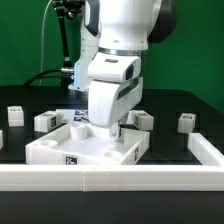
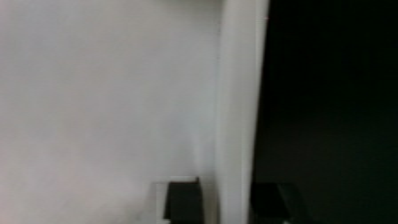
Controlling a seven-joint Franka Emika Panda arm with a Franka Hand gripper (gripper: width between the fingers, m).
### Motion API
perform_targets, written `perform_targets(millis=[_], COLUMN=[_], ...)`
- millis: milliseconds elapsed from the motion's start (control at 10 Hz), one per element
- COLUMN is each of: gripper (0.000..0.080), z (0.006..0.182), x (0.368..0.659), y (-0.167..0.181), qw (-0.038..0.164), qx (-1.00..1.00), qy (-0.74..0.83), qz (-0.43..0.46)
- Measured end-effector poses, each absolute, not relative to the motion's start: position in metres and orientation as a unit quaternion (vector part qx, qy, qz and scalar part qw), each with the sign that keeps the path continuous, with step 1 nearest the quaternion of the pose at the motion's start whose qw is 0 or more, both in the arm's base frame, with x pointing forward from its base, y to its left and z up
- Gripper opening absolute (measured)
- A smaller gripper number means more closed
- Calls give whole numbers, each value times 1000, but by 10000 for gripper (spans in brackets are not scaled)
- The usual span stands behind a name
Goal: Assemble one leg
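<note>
The large white square plate (image 1: 60, 150) with corner recesses lies in the middle of the table. My gripper (image 1: 113, 128) reaches down at the plate's far edge, toward the exterior view's right. In the wrist view my gripper (image 2: 233, 200) straddles the plate's edge wall (image 2: 238, 100). One dark fingertip (image 2: 187, 200) is on the white side and the other on the dark table side, both close to the wall. Small white tagged legs lie on the table: three at the exterior view's left (image 1: 15, 115) (image 1: 46, 121) and two at its right (image 1: 140, 119) (image 1: 186, 122).
A raised white border (image 1: 205, 150) runs along the table's front and the exterior view's right side. Another small white part (image 1: 80, 115) lies behind the plate, partly hidden by my arm. Cables hang at the back.
</note>
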State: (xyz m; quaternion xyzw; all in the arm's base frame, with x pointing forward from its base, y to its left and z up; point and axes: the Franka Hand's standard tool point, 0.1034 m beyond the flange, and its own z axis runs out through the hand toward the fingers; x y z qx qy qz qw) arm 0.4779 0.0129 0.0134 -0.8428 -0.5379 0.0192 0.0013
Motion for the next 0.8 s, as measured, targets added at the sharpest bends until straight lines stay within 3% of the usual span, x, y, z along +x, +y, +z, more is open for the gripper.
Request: perform_targets(millis=[100, 800], gripper=[57, 57], z=[14, 15], x=[478, 479], y=[13, 7], qw=[1, 1], qx=[-843, -803], qy=[-538, -596], qz=[19, 19])
